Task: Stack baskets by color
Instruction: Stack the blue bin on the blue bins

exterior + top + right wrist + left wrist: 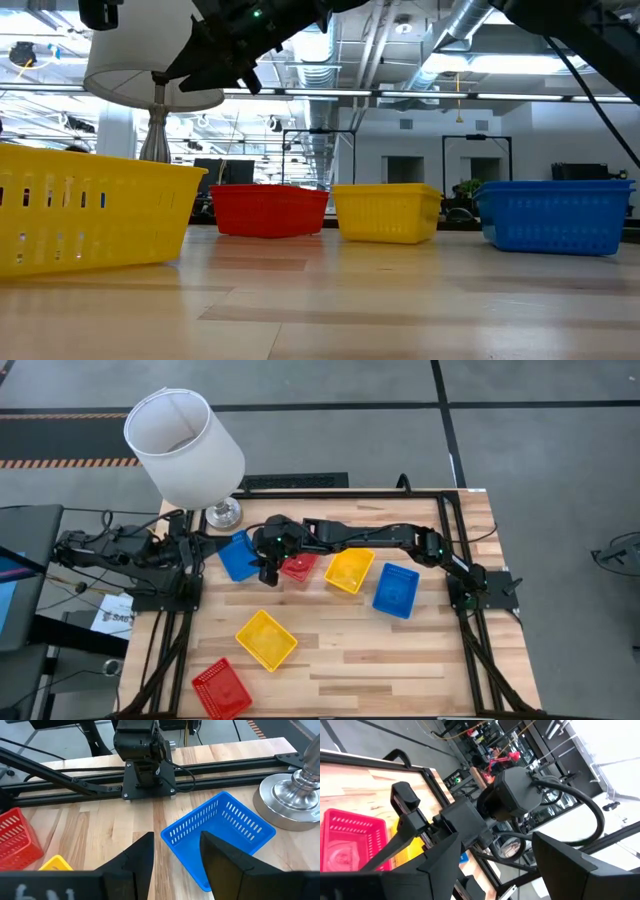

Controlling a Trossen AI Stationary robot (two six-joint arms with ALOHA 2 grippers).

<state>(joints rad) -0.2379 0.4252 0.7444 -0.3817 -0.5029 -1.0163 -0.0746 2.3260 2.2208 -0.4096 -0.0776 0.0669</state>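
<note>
Wooden plank desk (400, 650) in an industrial hall; red mesh plastic basket (298, 567) partly hidden under the right pincer (266, 573), open, empty. Left pincer (190, 545): open, empty.

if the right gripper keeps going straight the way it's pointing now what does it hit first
Most likely the blue basket beside the lamp base. The right gripper hangs above the table, its open fingers framing that basket's near corner. How far above it is unclear.

Industrial lab – exposed ceiling ducts (470, 30), hazard-striped floor (60, 461)
</note>
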